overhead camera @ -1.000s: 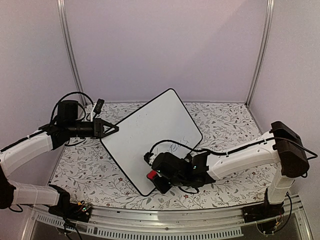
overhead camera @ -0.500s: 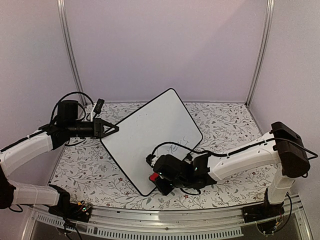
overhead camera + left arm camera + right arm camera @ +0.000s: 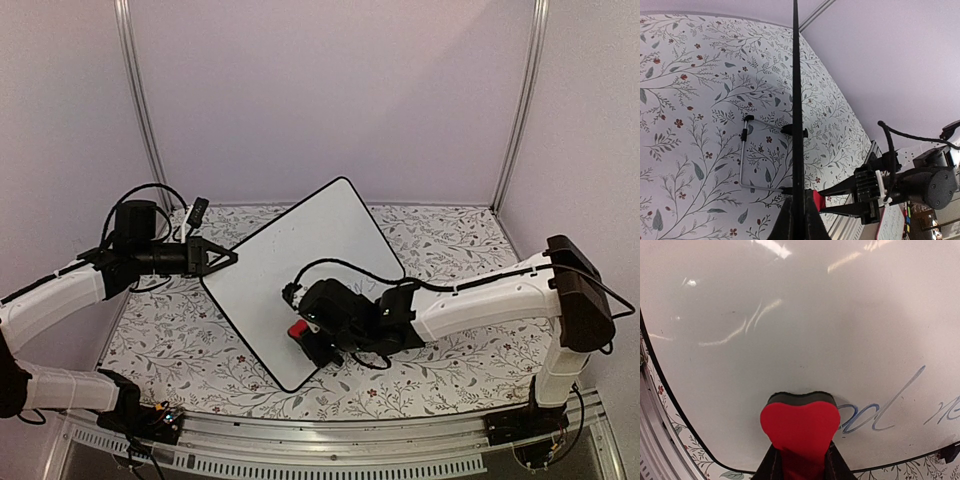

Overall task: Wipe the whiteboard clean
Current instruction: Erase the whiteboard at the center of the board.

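The whiteboard (image 3: pixel 300 255) lies turned like a diamond over the floral table, glossy white with a thin black frame. My left gripper (image 3: pixel 232 258) is shut on its upper-left edge; in the left wrist view that edge is a black vertical line (image 3: pixel 795 100) running out of my gripper (image 3: pixel 796 222). My right gripper (image 3: pixel 303 338) is shut on a red eraser (image 3: pixel 298 329), which is pressed on the board's lower part. The right wrist view shows the eraser (image 3: pixel 800 422) flat on the whiteboard (image 3: pixel 790 315), with blue handwriting (image 3: pixel 880 412) just right of it.
A bent wire stand (image 3: pixel 742 155) sits under the board on the floral cloth (image 3: pixel 450 240). A small black camera sits on my left gripper. An aluminium rail (image 3: pixel 330 440) runs along the near edge. Walls and posts close in the sides.
My right gripper has slid the eraser up across the board, away from its lower corner. The left arm and the board have stayed put.
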`<state>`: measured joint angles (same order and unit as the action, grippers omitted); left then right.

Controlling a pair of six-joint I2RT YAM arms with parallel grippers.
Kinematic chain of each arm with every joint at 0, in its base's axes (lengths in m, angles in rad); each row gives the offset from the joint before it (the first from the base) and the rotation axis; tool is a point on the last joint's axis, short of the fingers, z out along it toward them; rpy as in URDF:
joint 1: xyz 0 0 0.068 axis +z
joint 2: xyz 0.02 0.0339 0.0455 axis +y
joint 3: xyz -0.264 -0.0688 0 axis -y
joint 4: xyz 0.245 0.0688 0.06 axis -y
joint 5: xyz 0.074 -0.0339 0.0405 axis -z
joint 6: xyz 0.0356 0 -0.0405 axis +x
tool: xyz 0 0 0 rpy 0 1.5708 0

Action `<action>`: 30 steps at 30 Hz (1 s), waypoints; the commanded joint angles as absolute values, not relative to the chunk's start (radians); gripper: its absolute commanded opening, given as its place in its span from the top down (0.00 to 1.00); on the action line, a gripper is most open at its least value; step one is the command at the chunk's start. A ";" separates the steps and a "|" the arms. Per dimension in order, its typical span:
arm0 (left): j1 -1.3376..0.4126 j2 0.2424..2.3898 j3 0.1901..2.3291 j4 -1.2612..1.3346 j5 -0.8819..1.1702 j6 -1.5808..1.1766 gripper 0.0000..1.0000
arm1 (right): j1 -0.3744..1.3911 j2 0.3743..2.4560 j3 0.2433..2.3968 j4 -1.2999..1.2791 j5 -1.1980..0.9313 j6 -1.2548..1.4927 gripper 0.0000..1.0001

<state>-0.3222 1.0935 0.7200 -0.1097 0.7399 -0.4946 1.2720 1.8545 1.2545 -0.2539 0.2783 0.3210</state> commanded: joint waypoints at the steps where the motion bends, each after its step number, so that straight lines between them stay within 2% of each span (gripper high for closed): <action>1: -0.333 1.086 0.707 -0.100 0.792 -0.475 1.00 | 1.234 1.885 1.330 -0.252 0.297 0.261 1.00; 10: -0.332 1.084 0.708 -0.099 0.792 -0.475 1.00 | 1.210 1.916 1.370 -0.255 0.255 0.239 1.00; 30: -0.332 1.084 0.706 -0.100 0.790 -0.477 1.00 | 1.224 1.860 1.196 -0.216 0.217 0.329 1.00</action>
